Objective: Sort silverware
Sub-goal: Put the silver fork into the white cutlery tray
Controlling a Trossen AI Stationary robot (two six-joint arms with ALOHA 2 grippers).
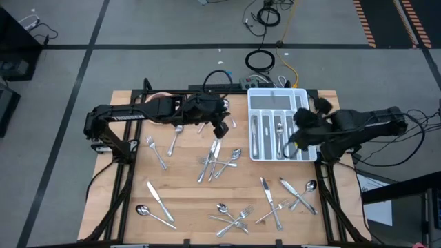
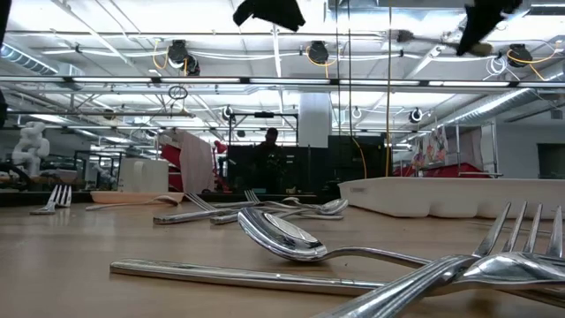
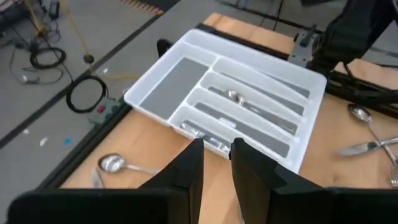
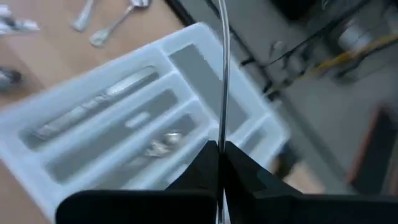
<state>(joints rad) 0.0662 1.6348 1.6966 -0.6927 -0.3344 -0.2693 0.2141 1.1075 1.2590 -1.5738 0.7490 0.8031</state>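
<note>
My right gripper [image 4: 219,152] hung above the white plastic divided tray [image 1: 300,94] at the table's far right, its two dark fingers pressed together on a thin piece of shiny silver cutlery [image 4: 224,68] that stood up edge-on between them; I could not tell whether it was a knife, fork or spoon. In the right wrist view that piece ran straight out from my fingertips over the tray's long compartments, where a few other silver pieces [image 4: 93,106] already lay flat. My left gripper [image 3: 216,163] hovered over the light wooden table [image 1: 186,200] just beside the tray's left edge, its fingers a narrow gap apart and holding nothing. A spoon [image 3: 112,163] lay on the wood close beside it, and in the high view a small heap of two knives, a fork and a spoon lay just below that gripper, near the table's middle. The rest of the silverware was scattered on the wood well apart from both grippers: a fork and a spoon [image 1: 157,149] toward the left, a knife and spoon [image 1: 153,203] at the near left, a crossed cluster [image 1: 233,215] at the near middle, and another group [image 1: 289,193] at the near right, below the tray.
</note>
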